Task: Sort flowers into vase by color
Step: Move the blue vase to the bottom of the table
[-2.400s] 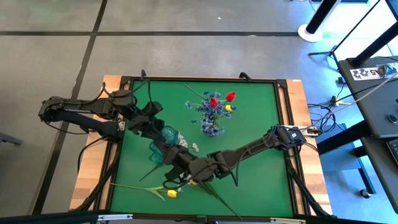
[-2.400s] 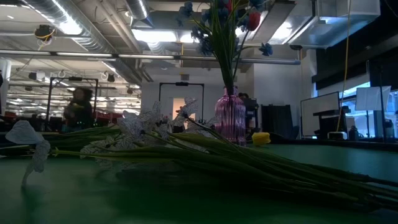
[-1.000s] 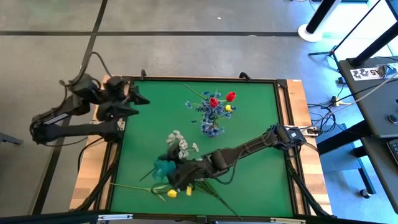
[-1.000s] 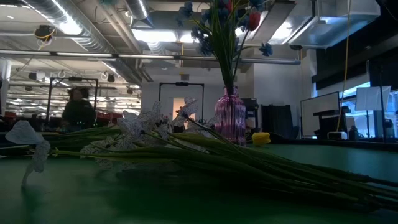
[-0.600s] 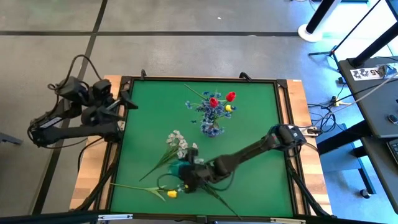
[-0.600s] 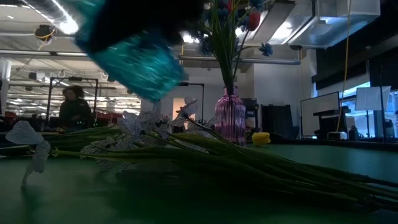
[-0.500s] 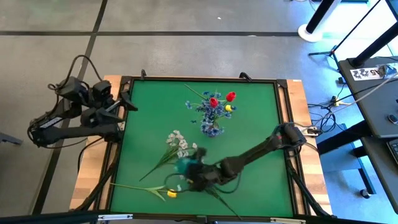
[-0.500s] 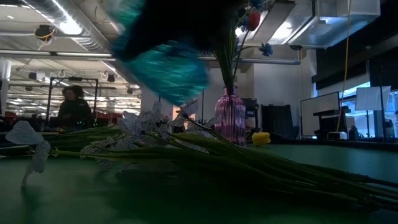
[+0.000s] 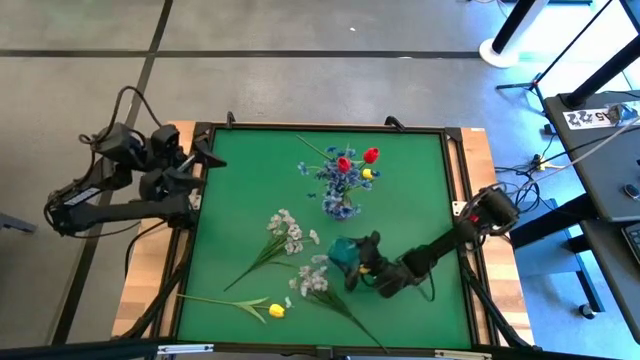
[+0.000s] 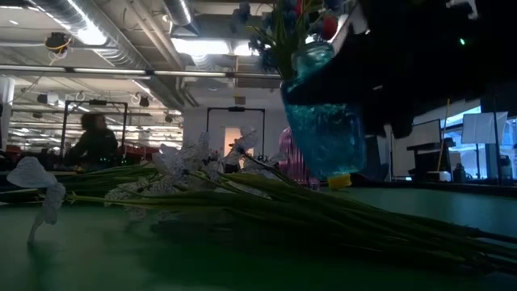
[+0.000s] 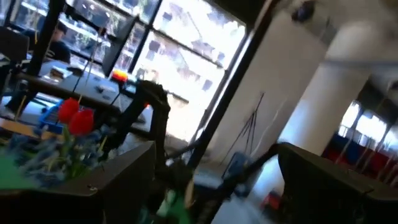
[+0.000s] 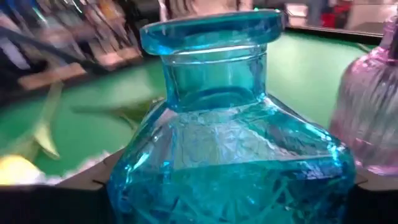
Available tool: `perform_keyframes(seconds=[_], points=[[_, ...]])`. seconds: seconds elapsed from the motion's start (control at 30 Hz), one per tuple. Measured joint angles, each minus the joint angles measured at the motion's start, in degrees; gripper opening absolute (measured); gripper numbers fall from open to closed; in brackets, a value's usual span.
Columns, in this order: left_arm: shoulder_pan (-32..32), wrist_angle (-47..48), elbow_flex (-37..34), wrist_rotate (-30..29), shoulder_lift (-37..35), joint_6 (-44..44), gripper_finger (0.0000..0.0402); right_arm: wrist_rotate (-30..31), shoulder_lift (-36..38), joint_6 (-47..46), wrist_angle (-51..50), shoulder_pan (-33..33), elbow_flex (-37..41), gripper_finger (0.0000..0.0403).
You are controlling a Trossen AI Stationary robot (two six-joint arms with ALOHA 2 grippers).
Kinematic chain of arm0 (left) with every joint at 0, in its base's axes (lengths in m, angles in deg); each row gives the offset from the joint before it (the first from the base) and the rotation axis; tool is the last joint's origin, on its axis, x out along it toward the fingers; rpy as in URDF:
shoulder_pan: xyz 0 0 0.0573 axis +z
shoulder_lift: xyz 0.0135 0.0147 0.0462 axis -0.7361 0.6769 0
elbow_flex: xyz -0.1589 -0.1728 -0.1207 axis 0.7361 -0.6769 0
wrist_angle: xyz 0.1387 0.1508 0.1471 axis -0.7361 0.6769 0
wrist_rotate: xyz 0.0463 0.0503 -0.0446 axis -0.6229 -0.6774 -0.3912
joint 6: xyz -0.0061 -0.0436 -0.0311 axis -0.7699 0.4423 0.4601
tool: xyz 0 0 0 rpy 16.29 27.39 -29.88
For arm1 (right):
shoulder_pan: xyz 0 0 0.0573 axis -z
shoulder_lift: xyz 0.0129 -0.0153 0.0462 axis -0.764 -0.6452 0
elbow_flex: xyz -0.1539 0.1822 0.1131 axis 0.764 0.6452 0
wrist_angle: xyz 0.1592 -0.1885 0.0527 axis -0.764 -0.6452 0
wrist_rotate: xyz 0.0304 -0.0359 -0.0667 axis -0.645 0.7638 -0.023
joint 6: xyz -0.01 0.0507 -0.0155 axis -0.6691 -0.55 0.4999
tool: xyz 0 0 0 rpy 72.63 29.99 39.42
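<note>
Lab: exposed ceiling ducts (image 10: 121, 32), workstations.

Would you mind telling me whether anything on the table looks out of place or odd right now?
The blue vase is off the mat, held empty in the right gripper. White flowers and a yellow flower lie flat on the green mat. The pink vase holds mixed red, blue and yellow blooms.

Two dark, jointed arms, left arm (image 9: 110, 195) and right arm (image 9: 450, 240), each of slim black segments with bulkier joint housings and loose black cables looped along them
</note>
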Motion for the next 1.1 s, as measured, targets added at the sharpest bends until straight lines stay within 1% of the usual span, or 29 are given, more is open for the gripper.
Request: perform_keyframes(seconds=[0.07,0.13,0.2,0.23,0.33,0.37,0.47,0.53,0.63,0.73,0.93,1.1], points=[[-1.1,1.8,-0.8,0.4,0.0,-4.5,0.0334,-1.6,-1.0,4.0,11.0,0.3,3.9,0.0314],[-3.0,1.8,-3.2,0.4,0.0,-7.3,0.0334,-3.6,-2.0,8.9,18.9,0.3,6.2,0.0314],[-5.5,-0.2,-6.4,0.0,0.1,-8.5,0.0334,-6.3,-2.3,13.4,24.0,0.2,7.0,0.0314],[-6.9,-2.1,-8.2,-0.8,0.1,-9.0,0.0334,-8.0,-2.3,15.1,24.8,0.2,6.9,0.0314],[-12.1,-10.4,-15.2,-3.8,0.3,-9.3,0.0334,-14.7,-2.6,18.2,23.8,0.2,6.6,0.0316],[-14.0,-13.9,-17.7,-5.0,0.4,-9.3,0.0334,-16.1,-2.6,18.9,23.6,0.2,6.5,0.0318],[-19.2,-24.5,-24.1,-9.3,1.3,-9.8,0.0334,-19.1,-2.6,19.8,23.9,0.2,6.3,0.0325],[-21.8,-28.7,-26.5,-12.6,1.6,-11.3,0.0334,-20.4,-2.6,19.8,23.6,0.2,6.3,0.0323],[-24.8,-29.7,-28.1,-17.5,1.8,-13.2,0.0334,-21.1,-2.6,19.8,23.5,0.2,6.3,0.0319],[-27.0,-29.6,-28.4,-20.5,2.8,-13.8,0.0334,-21.2,-2.6,19.0,23.4,0.2,6.3,0.0322],[-29.2,-29.3,-28.5,-22.8,4.3,-13.8,0.0334,-21.1,-2.6,14.3,14.9,0.2,6.3,0.0344],[-30.3,-28.7,-28.5,-23.1,4.7,-13.5,0.0334,-21.7,-2.6,14.9,13.1,0.2,6.3,0.0343]])
